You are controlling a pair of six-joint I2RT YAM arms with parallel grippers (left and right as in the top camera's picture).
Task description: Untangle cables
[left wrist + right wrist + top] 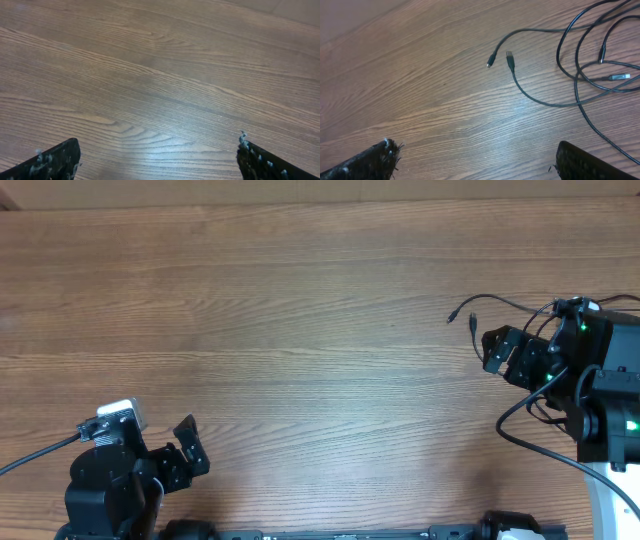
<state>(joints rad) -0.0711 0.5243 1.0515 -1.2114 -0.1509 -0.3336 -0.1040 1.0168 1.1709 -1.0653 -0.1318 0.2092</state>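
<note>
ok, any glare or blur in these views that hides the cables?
Right wrist: cables crisp, faint sheen on the table, top-left corner soft. Left wrist: pale glare patch on bare wood, no cables. Overhead: even light, sharp, the right arm hides part of them.

Figure: my workspace, which reads as a robotics lab bench. A broad wood-grain tabletop [300, 300] fills all three views. Two black robot arms stand at its near edge, the left arm [110, 475] trailing a thick black wire [35, 455], and the right arm [600, 375] showing green indicator lights [580, 328]. Thin black cables [511, 64] with small plugs lie loose on the wood.
</note>
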